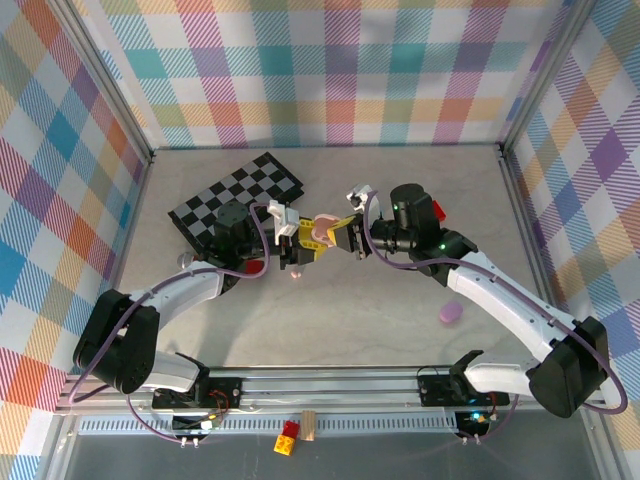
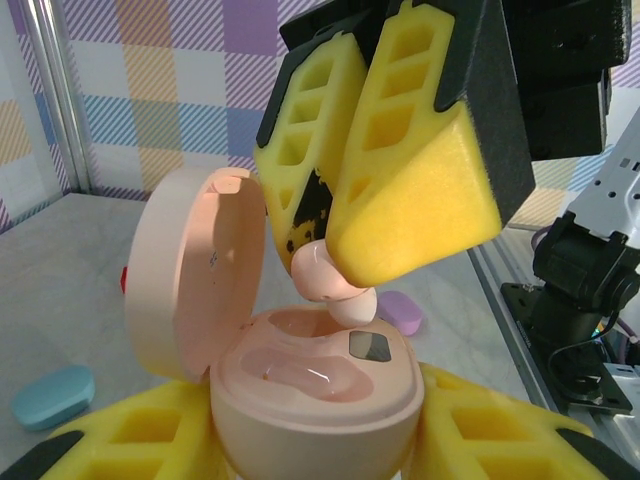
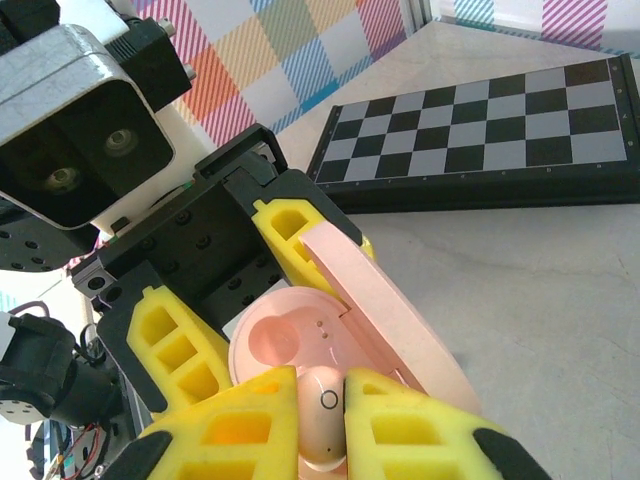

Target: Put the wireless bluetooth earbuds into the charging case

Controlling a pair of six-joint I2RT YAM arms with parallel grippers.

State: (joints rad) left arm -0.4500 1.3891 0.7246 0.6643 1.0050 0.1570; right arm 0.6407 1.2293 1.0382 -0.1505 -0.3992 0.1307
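Earbud [image 2: 330, 285]: pink, pinched by its upper part between the yellow foam fingers of the right pincer, hanging just over the open charging case; whether its lower end touches the base cannot be told
Blocks [image 1: 288, 438]: a red and yellow one beside a small wooden one, on the near rail between the two arm bases
Purple case [image 1: 451, 313]: closed oval, lying alone on the worktop [image 1: 350, 330] near the right arm, well apart from the pincers
Right pincer [image 1: 345, 238]: narrow, clamped on the earbud, raised above the worktop and facing the left pincer; in its own wrist view the bud sits between the two pad tips
Left pincer [image 1: 295, 245]: closed around the base of the charging case, one yellow pad on each side, holding it off the worktop
Charging case [image 2: 310, 400]: pale pink, upright in the left pincer, lid [image 2: 195, 270] swung open to one side; a small dark window on the base's rim
Teal case [image 2: 52, 395]: closed, flat on the worktop beyond the left pincer
Chessboard [image 1: 240, 190]: black and white, flat on the worktop behind the left arm
Walls [image 1: 330, 70]: pastel plaid, enclosing the far side and both flanks
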